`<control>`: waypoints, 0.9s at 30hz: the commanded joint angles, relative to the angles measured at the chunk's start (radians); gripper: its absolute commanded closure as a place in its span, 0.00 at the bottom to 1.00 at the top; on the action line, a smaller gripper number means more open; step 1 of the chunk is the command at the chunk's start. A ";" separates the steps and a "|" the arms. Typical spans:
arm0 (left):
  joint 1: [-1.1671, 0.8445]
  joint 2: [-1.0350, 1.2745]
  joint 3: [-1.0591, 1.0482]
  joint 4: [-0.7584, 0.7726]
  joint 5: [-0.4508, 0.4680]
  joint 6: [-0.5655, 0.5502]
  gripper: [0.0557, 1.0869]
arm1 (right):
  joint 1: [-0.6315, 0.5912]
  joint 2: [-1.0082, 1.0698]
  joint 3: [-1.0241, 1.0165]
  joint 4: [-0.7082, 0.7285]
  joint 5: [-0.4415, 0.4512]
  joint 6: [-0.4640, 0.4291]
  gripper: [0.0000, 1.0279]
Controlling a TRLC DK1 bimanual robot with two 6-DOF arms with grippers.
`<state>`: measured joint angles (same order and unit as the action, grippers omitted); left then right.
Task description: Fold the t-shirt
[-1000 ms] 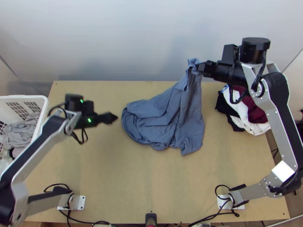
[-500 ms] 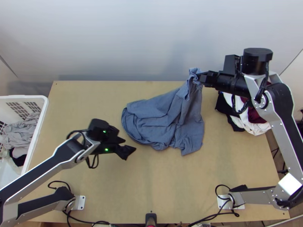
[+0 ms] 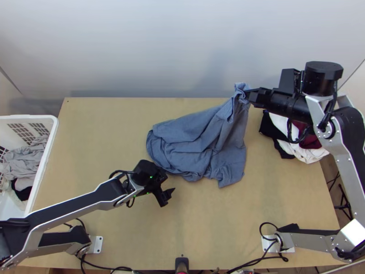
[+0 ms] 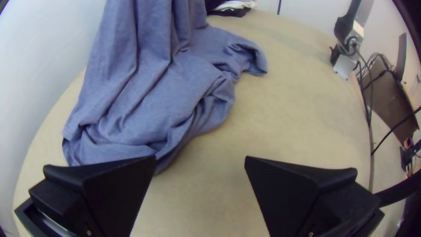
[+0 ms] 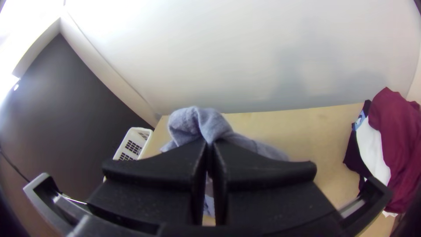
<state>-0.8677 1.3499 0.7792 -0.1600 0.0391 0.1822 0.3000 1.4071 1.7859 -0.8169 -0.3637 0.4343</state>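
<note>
The t-shirt (image 3: 196,141) is bunched on the table (image 3: 273,205), one end raised, clamped in the right gripper (image 3: 248,93). With the left gripper (image 4: 200,157), its fingers apart, a loose edge should be pinched shallowly.

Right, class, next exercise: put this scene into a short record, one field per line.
Garment: blue-grey t-shirt, bunched on the table, one part lifted
Right gripper: shut on the lifted part
Left gripper: open, empty, beside the shirt
Basket: white, at the table's left, grey cloth inside
Pile: maroon, white and black cloths, right of the shirt
Folding: no neat fold yet
</note>
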 commanded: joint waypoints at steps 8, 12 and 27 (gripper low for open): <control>0.108 0.157 -0.043 0.251 -0.096 0.172 0.05 | -0.010 -0.019 0.001 -0.005 -0.015 0.017 0.97; 0.110 0.175 -0.032 0.254 -0.094 0.168 0.06 | -0.010 -0.013 0.009 -0.005 -0.015 0.017 0.97; -0.014 0.160 -0.037 0.226 -0.004 0.122 0.96 | -0.030 0.013 0.046 0.004 -0.014 0.018 0.97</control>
<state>-0.8463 1.5238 0.7517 0.0666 -0.0032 0.3248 0.2787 1.4117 1.8168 -0.8165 -0.3779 0.4522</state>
